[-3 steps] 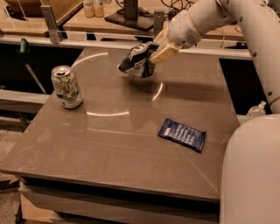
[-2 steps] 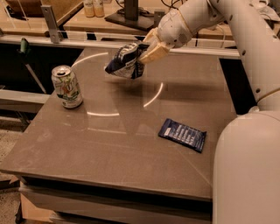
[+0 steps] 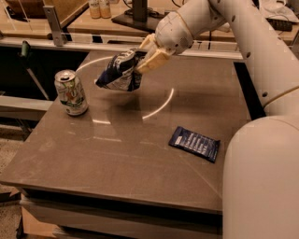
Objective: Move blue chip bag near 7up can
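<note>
The blue chip bag (image 3: 117, 72), puffy dark-blue foil with white print, hangs in the air above the table. My gripper (image 3: 142, 58) is shut on the bag's right end and holds it above the back-left part of the table. The 7up can (image 3: 71, 92), silver-topped with a pale green and white label, stands upright near the table's left edge. The bag is a short way to the right of the can and higher than it, not touching it.
A flat rectangular blue packet (image 3: 194, 143) with white text lies on the brown table (image 3: 121, 158) right of the middle. My white arm (image 3: 261, 60) reaches in from the right. A counter with bottles (image 3: 100, 8) stands behind the table.
My gripper has carried the blue chip bag leftward and slightly toward the front, closer to the 7up can. The can and the flat packet have not moved.
</note>
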`<action>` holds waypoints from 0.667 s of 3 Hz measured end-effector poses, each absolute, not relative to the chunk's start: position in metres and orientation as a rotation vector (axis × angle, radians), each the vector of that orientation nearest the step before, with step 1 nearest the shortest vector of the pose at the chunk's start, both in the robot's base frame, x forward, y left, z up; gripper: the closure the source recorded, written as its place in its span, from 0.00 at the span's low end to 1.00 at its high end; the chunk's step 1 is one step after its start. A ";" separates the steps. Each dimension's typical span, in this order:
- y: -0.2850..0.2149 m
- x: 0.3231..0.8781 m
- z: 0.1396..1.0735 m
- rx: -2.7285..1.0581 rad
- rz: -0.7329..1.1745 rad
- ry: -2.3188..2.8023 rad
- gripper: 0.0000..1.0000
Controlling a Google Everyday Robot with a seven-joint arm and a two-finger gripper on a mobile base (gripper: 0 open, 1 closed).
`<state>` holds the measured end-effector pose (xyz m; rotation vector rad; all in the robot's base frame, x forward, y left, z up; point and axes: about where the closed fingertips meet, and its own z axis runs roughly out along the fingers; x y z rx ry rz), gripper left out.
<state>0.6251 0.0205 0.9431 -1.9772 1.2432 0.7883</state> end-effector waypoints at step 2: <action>0.036 0.605 0.941 -2.049 0.873 1.227 0.45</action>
